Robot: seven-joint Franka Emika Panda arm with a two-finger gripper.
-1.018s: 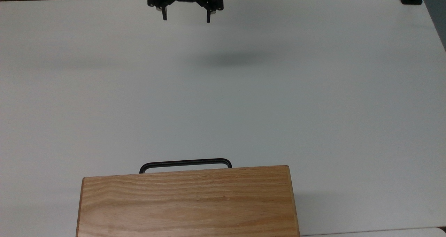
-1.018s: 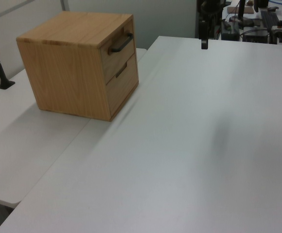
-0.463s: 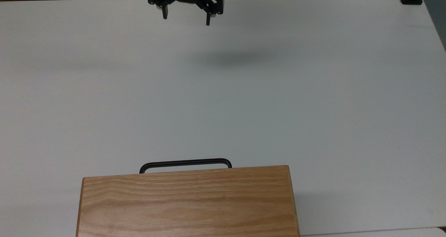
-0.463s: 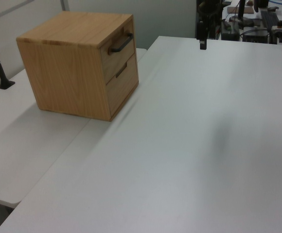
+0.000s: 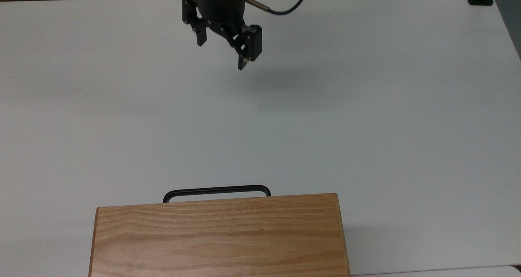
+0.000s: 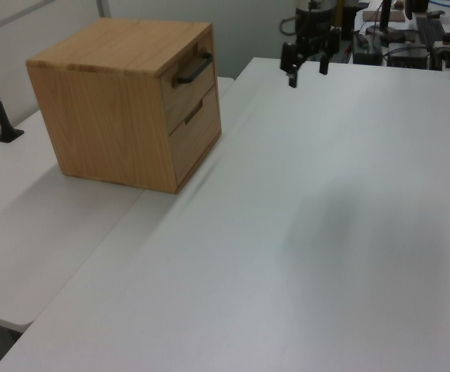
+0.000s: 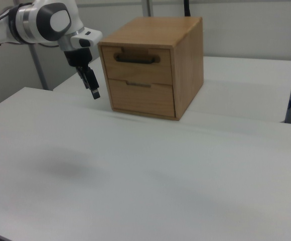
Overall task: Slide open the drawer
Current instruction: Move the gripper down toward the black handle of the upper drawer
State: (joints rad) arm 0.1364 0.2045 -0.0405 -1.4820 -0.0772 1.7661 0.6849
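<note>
Ideally the empty, wide-open pincer (image 5: 222, 51) crosses the white counter (image 5: 366, 106) level with the upper drawer (image 7: 138, 64), straddling its black handle (image 5: 217, 191) squarely before closing.

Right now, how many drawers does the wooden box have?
2, both shut: the top drawer with the black bar handle, and the lower drawer right under it.

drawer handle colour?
Black handle, clearest in the right view, on the light oak drawer.
</note>
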